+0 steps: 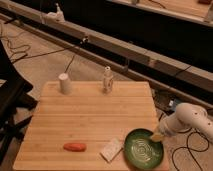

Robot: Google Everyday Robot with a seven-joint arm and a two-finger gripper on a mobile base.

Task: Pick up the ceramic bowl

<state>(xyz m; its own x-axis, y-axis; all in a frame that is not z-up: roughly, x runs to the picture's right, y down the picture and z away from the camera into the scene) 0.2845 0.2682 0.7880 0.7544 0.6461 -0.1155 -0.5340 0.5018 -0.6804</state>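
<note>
The ceramic bowl (144, 149) is wide, shallow and dark green with pale swirl marks inside. It sits at the front right corner of the wooden table (95, 115). My white arm (187, 118) reaches in from the right. The gripper (158, 135) is low at the bowl's upper right rim, touching or just above it.
A small white cup (65, 83) and a pale figurine-like bottle (107, 80) stand at the table's back edge. An orange carrot-like item (75, 147) and a white packet (111, 149) lie at the front, left of the bowl. Cables run on the floor around the table.
</note>
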